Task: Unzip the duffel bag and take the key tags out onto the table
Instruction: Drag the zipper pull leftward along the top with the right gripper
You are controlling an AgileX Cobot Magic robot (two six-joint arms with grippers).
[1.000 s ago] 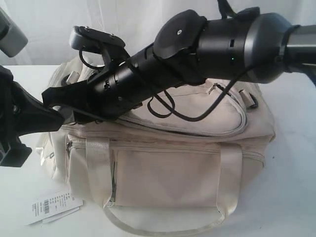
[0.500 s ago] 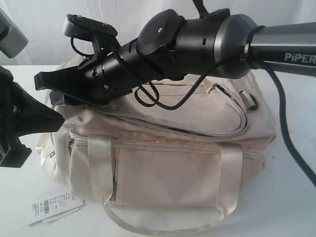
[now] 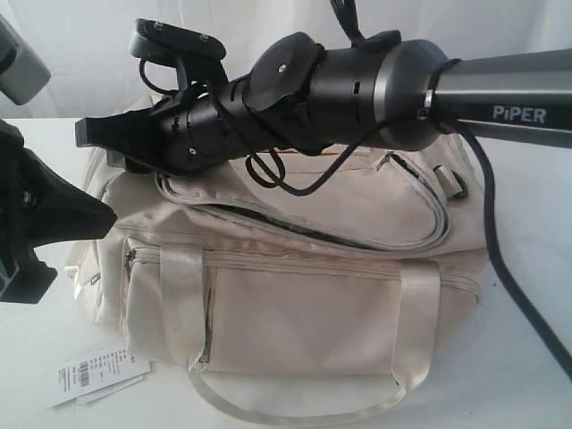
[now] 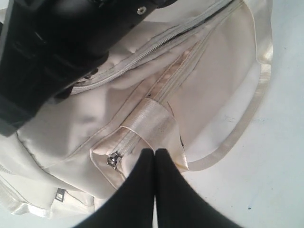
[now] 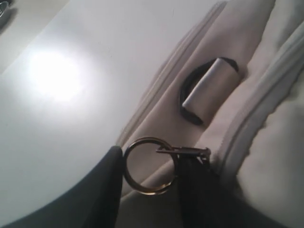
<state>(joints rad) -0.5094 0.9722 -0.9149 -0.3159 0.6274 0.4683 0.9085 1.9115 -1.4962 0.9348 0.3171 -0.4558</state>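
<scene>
The cream duffel bag (image 3: 304,313) lies on the white table (image 3: 529,268). My right arm reaches across its top to the left end. There my right gripper (image 3: 88,132) is shut on the metal zipper pull ring (image 5: 151,192), which spans the gap between the two fingers of that gripper (image 5: 149,161). The curved top zipper (image 3: 295,228) shows a dark open gap along its left and middle stretch. My left gripper (image 3: 107,214) is shut with nothing between its fingers, tips (image 4: 155,154) well away from the front pocket's zipper slider (image 4: 112,160). The key tags are hidden.
A white barcode label (image 3: 94,371) lies on the table at the bag's front left corner. A webbing handle (image 3: 295,413) loops onto the table in front of the bag. A strap buckle (image 5: 209,90) sits on the bag's end near my right gripper.
My right gripper has moved toward the back of the bag with the pull ring. The top zipper has parted, and a dark gap now shows along it. The left gripper has stayed put.
</scene>
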